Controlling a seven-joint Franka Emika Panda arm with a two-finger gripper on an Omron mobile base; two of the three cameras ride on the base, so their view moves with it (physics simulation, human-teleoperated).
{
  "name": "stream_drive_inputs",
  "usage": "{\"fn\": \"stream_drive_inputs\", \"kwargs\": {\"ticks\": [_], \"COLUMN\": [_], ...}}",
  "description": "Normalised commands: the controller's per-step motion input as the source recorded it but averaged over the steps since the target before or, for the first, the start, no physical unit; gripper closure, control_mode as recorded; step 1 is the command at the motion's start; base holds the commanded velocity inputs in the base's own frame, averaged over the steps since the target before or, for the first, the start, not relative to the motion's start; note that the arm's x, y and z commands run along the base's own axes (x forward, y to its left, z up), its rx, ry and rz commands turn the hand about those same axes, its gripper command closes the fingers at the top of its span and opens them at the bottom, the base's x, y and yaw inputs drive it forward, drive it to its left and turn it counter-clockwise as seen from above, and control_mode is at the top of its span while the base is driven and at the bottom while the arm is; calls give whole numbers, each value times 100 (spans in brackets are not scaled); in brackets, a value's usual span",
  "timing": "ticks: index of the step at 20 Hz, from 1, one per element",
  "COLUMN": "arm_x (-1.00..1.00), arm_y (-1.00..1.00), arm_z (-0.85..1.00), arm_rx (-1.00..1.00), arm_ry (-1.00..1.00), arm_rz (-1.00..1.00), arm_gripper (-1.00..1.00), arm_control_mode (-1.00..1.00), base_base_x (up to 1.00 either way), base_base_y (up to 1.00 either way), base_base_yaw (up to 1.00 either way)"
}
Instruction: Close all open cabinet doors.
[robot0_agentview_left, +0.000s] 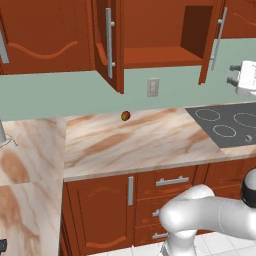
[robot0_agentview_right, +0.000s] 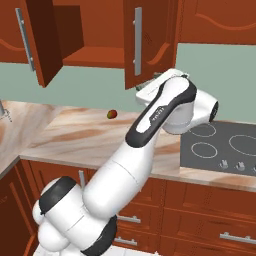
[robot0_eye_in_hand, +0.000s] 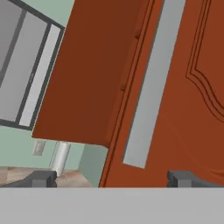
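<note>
Claw (robot0_eye_in_hand: 111, 178) spread, near upright door handle (robot0_eye_in_hand: 151, 87); 2 cabinet doors (robot0_agentview_left: 111, 42) apparently ajar.

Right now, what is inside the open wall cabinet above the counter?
The open cabinet shows a bare shelf and a dark back corner, with nothing seen on the shelf. Its left door and right door stand open and cover the outer edges; the top is out of frame.

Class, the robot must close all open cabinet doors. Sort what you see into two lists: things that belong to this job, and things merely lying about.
Belongs to the job:
- left open cabinet door
- right open cabinet door
- gripper, fingers open, facing a door handle

Just lying about:
- small round fruit on the counter
- cooktop
- wall outlet
</note>
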Motion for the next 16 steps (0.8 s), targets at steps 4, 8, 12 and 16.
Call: {"fn": "stream_drive_inputs", "kwargs": {"ticks": [4, 8, 12, 16], "arm_x": [18, 53, 71, 78], "arm_y": [55, 42, 22, 23], "arm_z": [22, 4, 0, 0], "arm_rx": [-12, -9, -4, -3], "arm_ry": [-13, -2, 0, 0], "arm_rz": [0, 0, 0, 0], "arm_gripper": [-100, -100, -100, -100], "arm_control_mode": [-100, -100, -100, -100], "base_base_x": [0, 0, 0, 0], "base_base_y": [0, 0, 0, 0], "base_base_yaw": [0, 0, 0, 0]}}
